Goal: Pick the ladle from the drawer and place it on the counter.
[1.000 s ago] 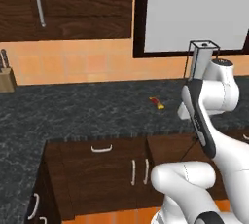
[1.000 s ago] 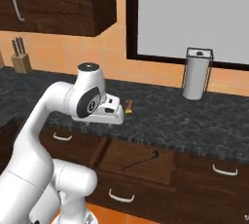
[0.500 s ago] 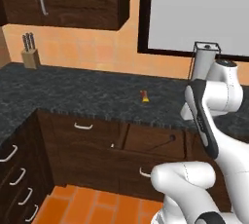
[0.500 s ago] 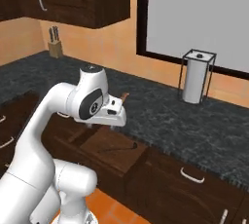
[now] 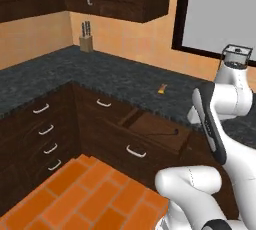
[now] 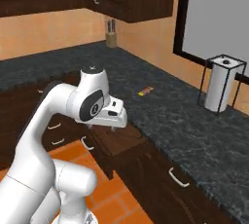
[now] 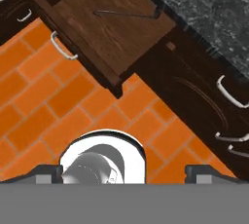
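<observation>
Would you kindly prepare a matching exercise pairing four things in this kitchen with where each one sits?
Things:
1. thin dark ladle
2. wooden knife block
3. white paper towel roll in a wire holder
4. curved silver handle

Places:
A. in the counter's far corner by the wall
B. on the open drawer's front
C. inside the open wooden drawer
D. on the black stone counter below the window

Pairs: 1-C, 2-A, 3-D, 4-B

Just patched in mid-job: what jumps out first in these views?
The drawer stands pulled open below the counter, with the thin dark ladle lying flat on its wooden floor near the back. The claw hangs over the floor in front of the drawer, holding nothing. A paper towel holder stands on the counter by the wall.
</observation>
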Controlling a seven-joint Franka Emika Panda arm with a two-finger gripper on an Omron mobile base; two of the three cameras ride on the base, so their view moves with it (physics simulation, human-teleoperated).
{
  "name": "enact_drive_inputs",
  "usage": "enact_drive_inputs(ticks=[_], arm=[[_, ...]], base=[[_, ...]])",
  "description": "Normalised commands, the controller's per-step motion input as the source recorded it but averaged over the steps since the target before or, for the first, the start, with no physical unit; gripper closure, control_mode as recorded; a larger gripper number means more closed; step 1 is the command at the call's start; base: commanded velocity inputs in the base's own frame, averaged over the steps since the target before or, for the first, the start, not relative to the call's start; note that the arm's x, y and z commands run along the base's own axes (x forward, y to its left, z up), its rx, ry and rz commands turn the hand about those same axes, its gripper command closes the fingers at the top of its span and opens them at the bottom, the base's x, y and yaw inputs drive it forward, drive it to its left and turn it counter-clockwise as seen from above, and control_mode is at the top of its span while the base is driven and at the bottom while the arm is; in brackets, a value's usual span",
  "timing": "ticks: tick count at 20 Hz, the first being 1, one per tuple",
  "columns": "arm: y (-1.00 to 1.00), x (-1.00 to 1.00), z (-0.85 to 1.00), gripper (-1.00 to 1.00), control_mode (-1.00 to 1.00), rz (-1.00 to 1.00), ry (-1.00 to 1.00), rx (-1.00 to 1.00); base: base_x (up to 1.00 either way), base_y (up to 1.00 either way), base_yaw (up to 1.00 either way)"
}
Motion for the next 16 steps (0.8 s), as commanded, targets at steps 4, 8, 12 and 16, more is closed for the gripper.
enact_drive_inputs(ticks=[4,8,12,16], arm=[[0.0,0.0,0.0,-1.0,1.0,0.0,0.0,0.0],[0.0,0.0,0.0,-1.0,1.0,0.0,0.0,0.0],[0.0,0.0,0.0,-1.0,1.0,0.0,0.0,0.0],[0.0,0.0,0.0,-1.0,-1.0,0.08,0.01,-0.01]], base=[[-0.09,-0.54,0.79],[0.0,-0.92,0.6],[0.1,-0.95,0.5],[0.0,-0.23,0.25]])
